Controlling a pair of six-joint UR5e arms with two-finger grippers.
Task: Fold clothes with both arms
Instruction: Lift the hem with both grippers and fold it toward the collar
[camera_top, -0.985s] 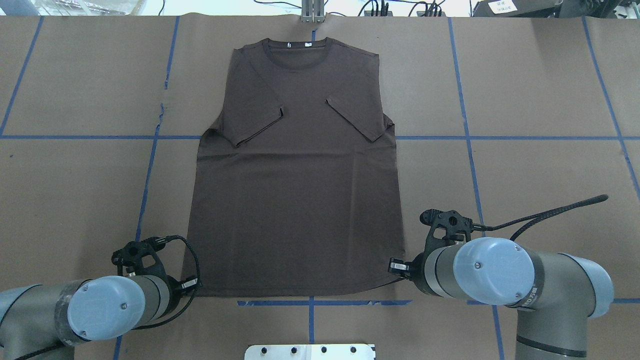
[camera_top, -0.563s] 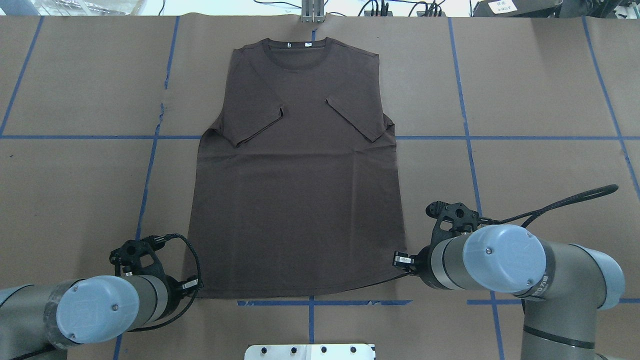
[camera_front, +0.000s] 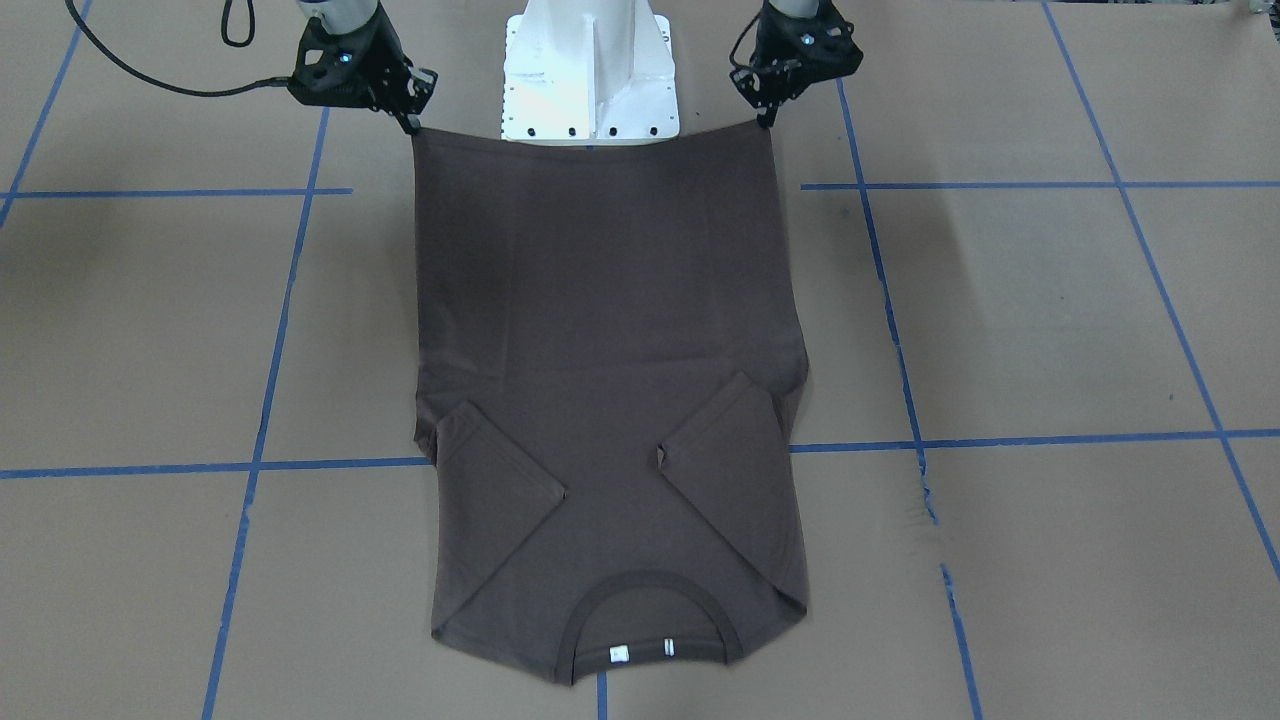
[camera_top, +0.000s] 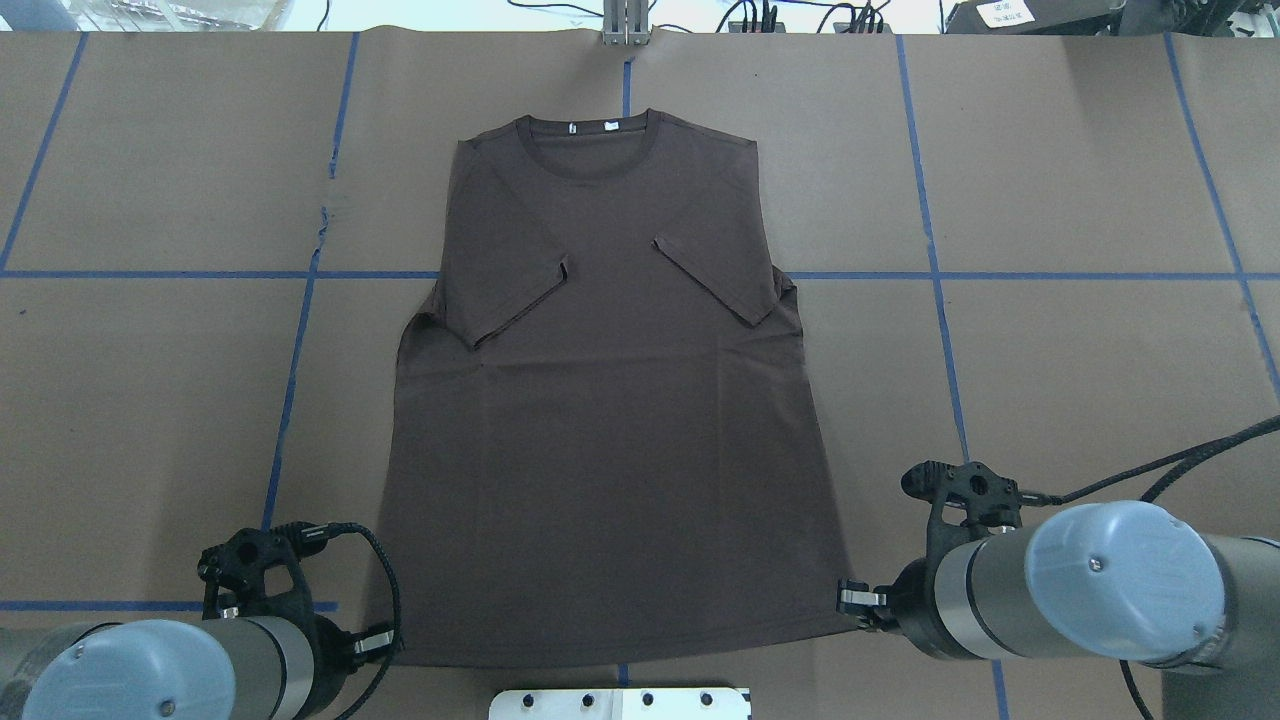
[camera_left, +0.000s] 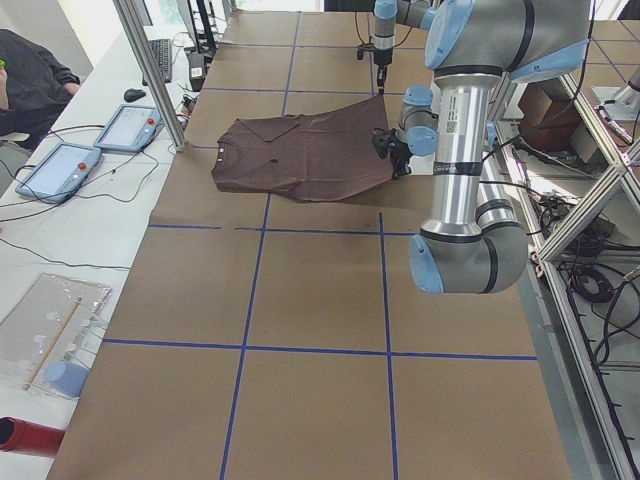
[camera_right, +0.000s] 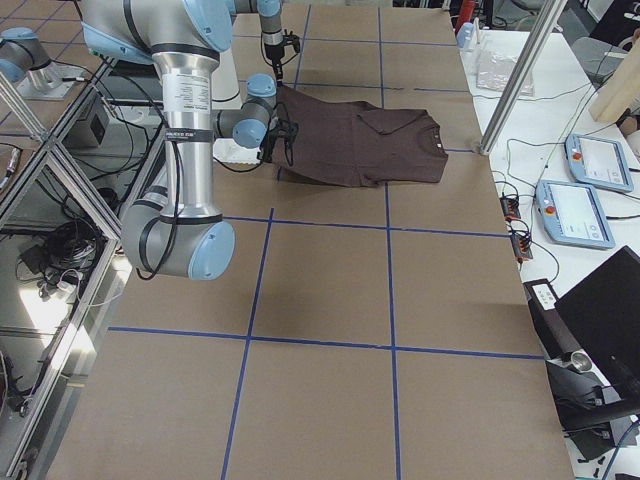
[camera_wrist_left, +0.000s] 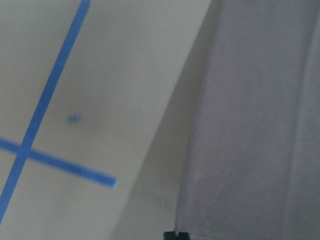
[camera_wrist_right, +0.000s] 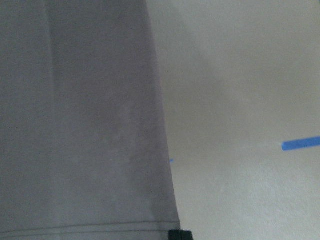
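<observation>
On brown paper-covered surface (camera_top: 1080, 180), dark brown T-shirt (camera_top: 610, 420) spread out, sleeves folded inward, collar at far end, near hem held taut well above surface, one corner pinched in left jaws, other in right jaws.

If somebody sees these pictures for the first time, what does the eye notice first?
A dark brown T-shirt lies in the middle of the table, sleeves folded inward, collar away from the robot. The left tool and the right tool each pinch one hem corner, at the robot's side.
</observation>
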